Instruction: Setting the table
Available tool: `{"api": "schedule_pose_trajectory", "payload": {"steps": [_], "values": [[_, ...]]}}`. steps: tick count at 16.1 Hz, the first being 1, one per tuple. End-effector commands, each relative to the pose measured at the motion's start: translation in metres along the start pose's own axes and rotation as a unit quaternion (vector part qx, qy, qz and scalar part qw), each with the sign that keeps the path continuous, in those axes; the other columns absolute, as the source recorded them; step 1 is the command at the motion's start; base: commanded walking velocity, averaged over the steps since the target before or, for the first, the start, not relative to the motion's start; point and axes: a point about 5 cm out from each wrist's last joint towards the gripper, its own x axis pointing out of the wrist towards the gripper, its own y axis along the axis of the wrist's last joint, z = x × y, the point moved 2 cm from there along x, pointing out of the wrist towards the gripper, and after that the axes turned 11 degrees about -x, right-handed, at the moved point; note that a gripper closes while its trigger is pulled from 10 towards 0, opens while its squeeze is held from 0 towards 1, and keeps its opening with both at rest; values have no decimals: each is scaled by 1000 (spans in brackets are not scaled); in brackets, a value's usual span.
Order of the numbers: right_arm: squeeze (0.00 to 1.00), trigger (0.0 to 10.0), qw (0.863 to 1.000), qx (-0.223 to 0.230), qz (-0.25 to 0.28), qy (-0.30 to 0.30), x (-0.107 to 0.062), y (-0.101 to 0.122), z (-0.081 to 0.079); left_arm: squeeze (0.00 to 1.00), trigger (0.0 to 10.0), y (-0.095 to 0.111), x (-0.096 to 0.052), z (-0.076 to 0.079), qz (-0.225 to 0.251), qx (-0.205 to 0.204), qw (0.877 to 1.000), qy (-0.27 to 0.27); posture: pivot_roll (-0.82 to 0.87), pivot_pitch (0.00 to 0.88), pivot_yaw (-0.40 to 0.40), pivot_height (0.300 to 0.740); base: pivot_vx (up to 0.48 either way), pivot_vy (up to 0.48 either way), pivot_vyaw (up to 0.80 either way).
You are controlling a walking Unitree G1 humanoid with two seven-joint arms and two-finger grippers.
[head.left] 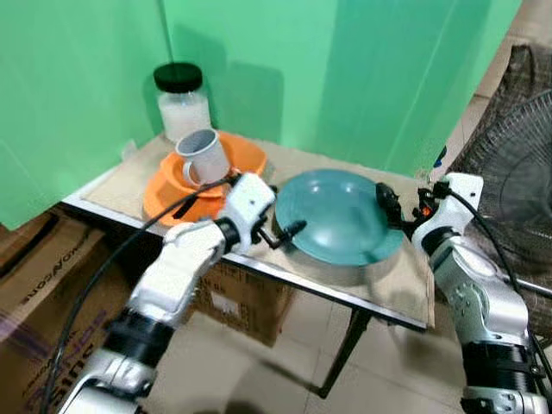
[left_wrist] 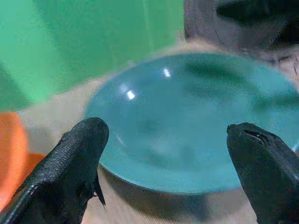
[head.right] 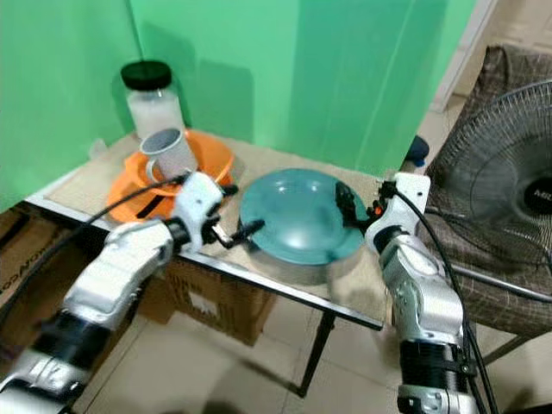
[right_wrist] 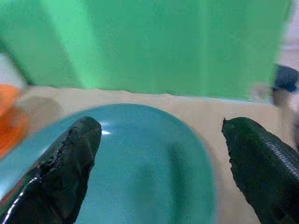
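A teal plate [head.left: 341, 216] lies at the centre of the frame, on the tan mat [head.left: 405, 289] covering a small table [head.left: 285, 274] set against a green wall [head.left: 259, 60]. The left gripper [head.left: 282, 235] sits just beside the plate's left rim, its fingers [left_wrist: 77, 158] spread wide with the rim between them in the wrist view. The right gripper [head.left: 385, 205] sits at the plate's right rim, its fingers [right_wrist: 70, 158] also wide apart, one over the plate and the other over the mat. Neither touches the plate. Left of the plate, an orange dish [head.left: 159, 194] holds a grey mug [head.left: 203, 155], tilted. Behind it, upper left, stands a jar [head.left: 183, 102] with a black lid. A fan [head.left: 517, 164] fills the right edge; cardboard boxes [head.left: 34, 276] sit lower left.
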Motion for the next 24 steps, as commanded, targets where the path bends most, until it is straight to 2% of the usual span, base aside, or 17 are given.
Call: {"api": "schedule_pose_trajectory", "payload": {"steps": [1,3,5,8,11,15,18,19,20,21,24], "values": [[0,10000,1000,-3,3,-25,1,4,10,0,10000,-7,8,3,-18,16,1000,-16,6,0,-22,740,0,0,0],[0,10000,1000,4,5,-26,3,4,10,0,10000,-17,21,1,-36,27,999,-13,-1,0,-17,740,0,0,0],[0,10000,1000,8,9,-25,4,5,7,0,10000,-23,28,-9,-26,15,999,28,-10,0,-13,740,0,0,0],[0,10000,1000,14,6,-21,6,2,3,0,10000,-34,27,-9,-39,11,999,27,-10,0,-13,740,0,0,0],[0,10000,1000,19,2,-19,11,2,3,0,10000,-55,25,-2,-65,9,998,-4,-1,0,-22,740,0,0,0],[0,10000,999,15,-27,-24,28,1,7,0,10000,-57,26,0,-67,19,997,-15,2,0,-24,740,0,0,0],[0,10000,997,34,-62,32,33,-4,-1,0,10000,-58,26,0,-66,21,997,-20,7,0,-32,740,0,0,0],[0,7333,995,36,-84,47,32,-11,-1,0,10000,-59,26,0,-66,23,997,-21,11,0,-38,740,0,0,0],[0,7333,994,38,-87,46,32,-12,-1,0,10000,-59,26,0,-66,23,997,-21,11,0,-38,740,0,0,0],[0,0,993,59,-89,47,32,-13,0,0,10000,-59,25,-1,-65,23,997,-21,12,0,-39,740,0,0,0],[0,0,988,94,-96,75,30,-15,-3,0,10000,-60,25,-1,-65,24,997,-22,10,0,-38,740,0,0,0]]}}
